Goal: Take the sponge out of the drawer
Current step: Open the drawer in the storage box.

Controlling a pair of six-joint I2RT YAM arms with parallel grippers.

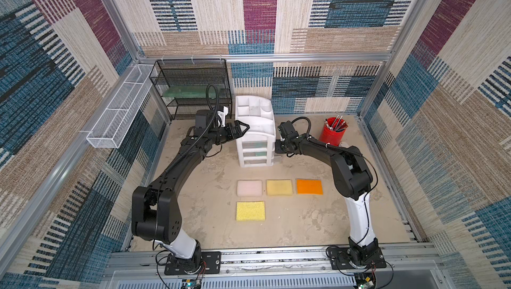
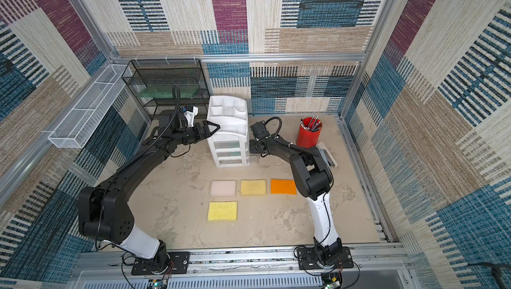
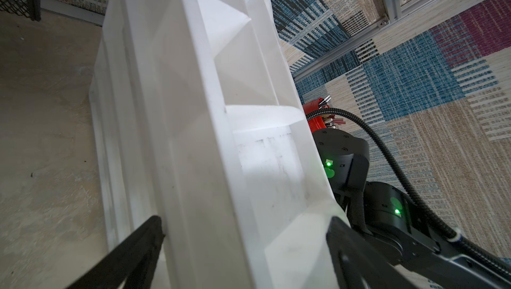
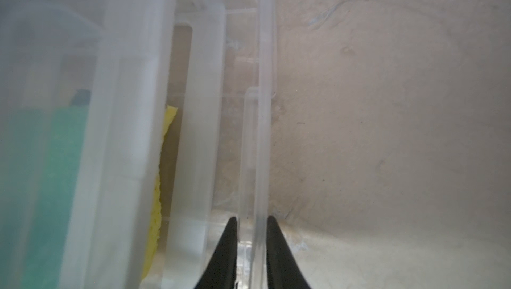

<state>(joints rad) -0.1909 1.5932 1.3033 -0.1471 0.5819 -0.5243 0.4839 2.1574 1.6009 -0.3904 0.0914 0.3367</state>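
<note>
The white drawer tower [image 1: 255, 132] [image 2: 228, 130] stands at the back middle of the table. Through its translucent fronts a green sponge [image 4: 41, 190] shows in an upper drawer. A yellow edge [image 4: 157, 204] shows on the same sponge. My right gripper [image 4: 251, 218] [image 1: 277, 149] is at the tower's right side, shut on the clear front lip of the lowest drawer [image 4: 255, 135]. My left gripper [image 3: 246, 222] [image 1: 240, 130] is open and straddles the tower's upper left edge [image 3: 193, 135], with one finger along the side wall.
Several sponges lie in front of the tower: pink [image 1: 249, 188], tan [image 1: 279, 187], orange [image 1: 309, 186] and yellow [image 1: 250, 211]. A red cup of pencils [image 1: 333, 131] stands at the back right. A black wire-mesh shelf [image 1: 190, 85] and a white mesh basket [image 1: 121, 110] are at the back left.
</note>
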